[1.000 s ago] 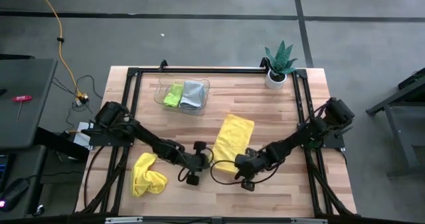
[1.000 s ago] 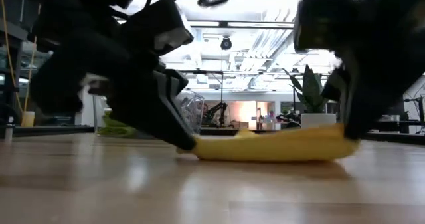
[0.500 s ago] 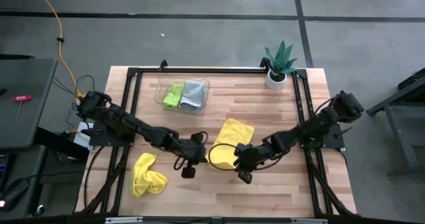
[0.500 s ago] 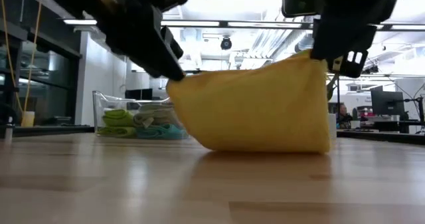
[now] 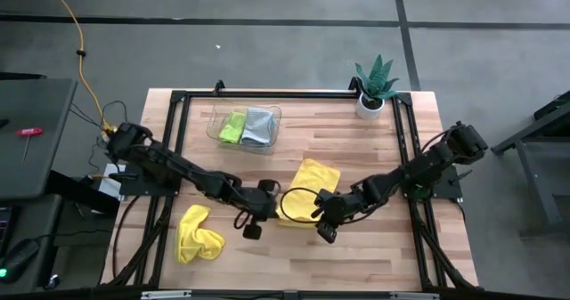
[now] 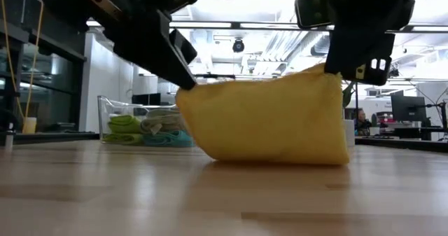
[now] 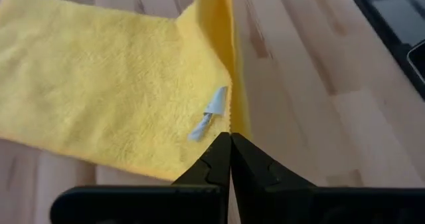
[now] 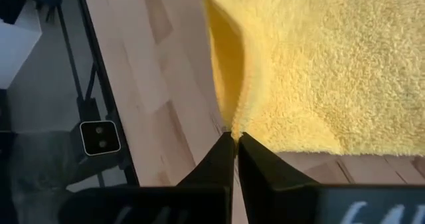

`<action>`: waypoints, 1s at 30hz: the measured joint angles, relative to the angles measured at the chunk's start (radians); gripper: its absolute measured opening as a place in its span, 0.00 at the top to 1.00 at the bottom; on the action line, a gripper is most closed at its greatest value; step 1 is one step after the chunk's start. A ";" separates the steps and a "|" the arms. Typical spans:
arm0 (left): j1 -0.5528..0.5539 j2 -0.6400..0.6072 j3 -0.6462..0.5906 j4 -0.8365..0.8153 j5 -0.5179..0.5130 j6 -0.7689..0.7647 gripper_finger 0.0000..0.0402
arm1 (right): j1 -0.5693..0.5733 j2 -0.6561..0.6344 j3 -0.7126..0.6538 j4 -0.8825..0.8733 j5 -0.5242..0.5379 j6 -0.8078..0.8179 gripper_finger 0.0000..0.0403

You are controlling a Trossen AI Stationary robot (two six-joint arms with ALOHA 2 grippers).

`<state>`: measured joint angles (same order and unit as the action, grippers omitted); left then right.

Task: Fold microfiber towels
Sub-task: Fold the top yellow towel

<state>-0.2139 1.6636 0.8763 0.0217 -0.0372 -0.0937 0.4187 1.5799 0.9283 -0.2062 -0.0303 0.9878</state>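
Note:
A yellow microfiber towel (image 5: 309, 182) lies mid-table with its near edge raised. In the low view the towel (image 6: 269, 120) hangs as a sheet between both grippers, its lower part on the wood. My left gripper (image 6: 186, 82) is shut on the towel's near left corner. My right gripper (image 6: 337, 69) is shut on its near right corner. A second yellow towel (image 5: 198, 231) lies crumpled at the near left. The lime green (image 5: 233, 125), grey (image 5: 259, 125) and teal (image 6: 168, 139) towels lie in the clear tray (image 5: 215, 120). My left gripper pinches the towel's near left corner (image 7: 229, 121) between its two fingertips, next to the small white label. The fingers slant down from the table's left. The corner is lifted clear; the cloth hangs below and its far part lies on the table. My right gripper pinches the towel's near right corner (image 8: 238, 121) at the hemmed edge between its two fingertips. The fingers slant down from the table's right. The corner is lifted clear, the cloth hangs below it, and the towel's top edge runs nearly straight between the two grippers.
The clear tray stands at the far left of the table. A potted plant (image 5: 372, 86) stands at the far right corner. A black frame (image 5: 405, 149) runs along the table's sides. Bare wood (image 5: 356, 255) lies along the near edge.
Both grippers have risen from the table and gone toward the far edge, staying shut on the towel's near corners. The towel's near edge has been lifted clear and now stands up as a hanging sheet; its far part has stayed on the table.

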 joint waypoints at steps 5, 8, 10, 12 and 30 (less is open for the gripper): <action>-0.023 0.076 0.000 0.057 0.000 -0.008 1.00 | 0.000 0.000 0.000 -0.004 0.000 0.002 1.00; -0.035 0.121 0.000 0.100 0.000 -0.043 1.00 | 0.000 0.000 0.000 -0.006 0.000 0.006 1.00; -0.037 0.130 -0.001 0.098 0.001 -0.078 1.00 | 0.000 0.000 0.000 -0.006 0.000 0.006 1.00; -0.036 0.137 0.001 0.114 0.004 -0.096 0.99 | 0.000 0.000 0.000 -0.008 0.000 0.006 1.00; -0.026 0.067 0.000 0.065 0.026 -0.043 0.66 | 0.000 0.001 0.000 -0.008 0.000 0.033 1.00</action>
<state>-0.2399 1.7305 0.8764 0.0869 -0.0114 -0.1364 0.4183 1.5806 0.9279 -0.2143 -0.0307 1.0210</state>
